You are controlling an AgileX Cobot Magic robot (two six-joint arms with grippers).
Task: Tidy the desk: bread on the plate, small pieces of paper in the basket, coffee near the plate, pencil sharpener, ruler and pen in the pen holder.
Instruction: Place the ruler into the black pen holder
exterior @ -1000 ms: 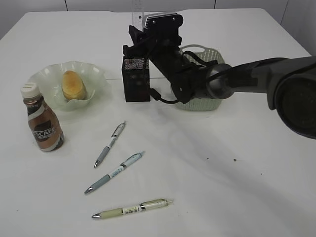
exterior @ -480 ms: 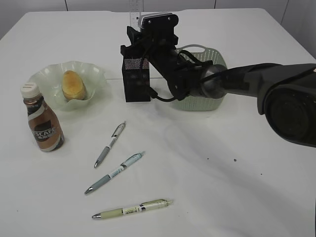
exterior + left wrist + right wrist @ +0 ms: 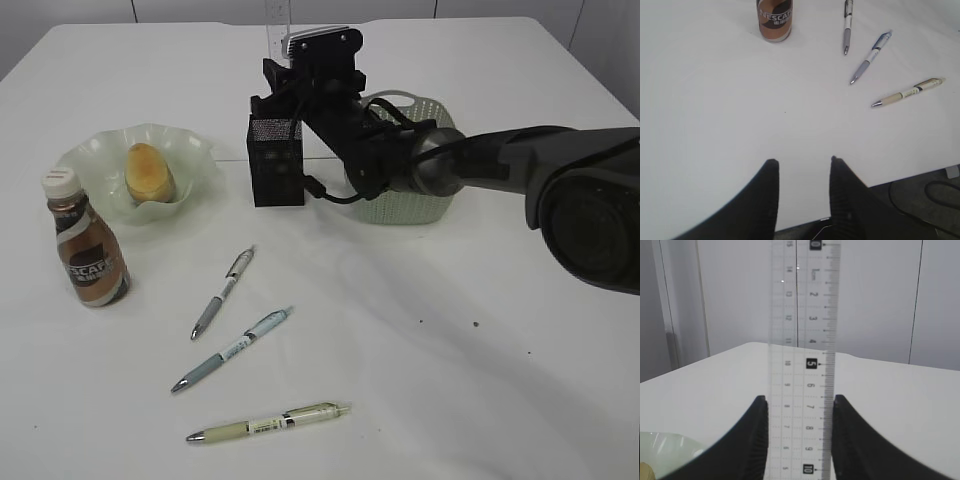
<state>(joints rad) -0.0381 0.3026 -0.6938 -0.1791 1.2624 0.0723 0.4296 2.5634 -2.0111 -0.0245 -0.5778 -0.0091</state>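
My right gripper point(image 3: 280, 78) is shut on a clear ruler point(image 3: 277, 18) and holds it upright over the black mesh pen holder point(image 3: 275, 170). In the right wrist view the ruler point(image 3: 802, 340) stands between my fingers, with the gripper point(image 3: 799, 401) closed on its edges. Bread point(image 3: 148, 172) lies on the pale green plate point(image 3: 198, 150). The coffee bottle point(image 3: 88, 250) stands left of the plate. Three pens point(image 3: 223, 292) point(image 3: 232, 349) point(image 3: 268, 423) lie on the table. My left gripper point(image 3: 802, 162) is open and empty above the table's front edge. No pencil sharpener or paper shows.
A pale green basket point(image 3: 420, 205) stands right of the pen holder, partly behind my right arm. The left wrist view shows the coffee bottle point(image 3: 775, 19) and the three pens point(image 3: 847, 25) point(image 3: 870, 57) point(image 3: 907, 92) far ahead. Cables lie below the table edge point(image 3: 920, 172).
My right gripper with the ruler shifted slightly left, then back right, staying over the pen holder. Nothing else on the table moved.
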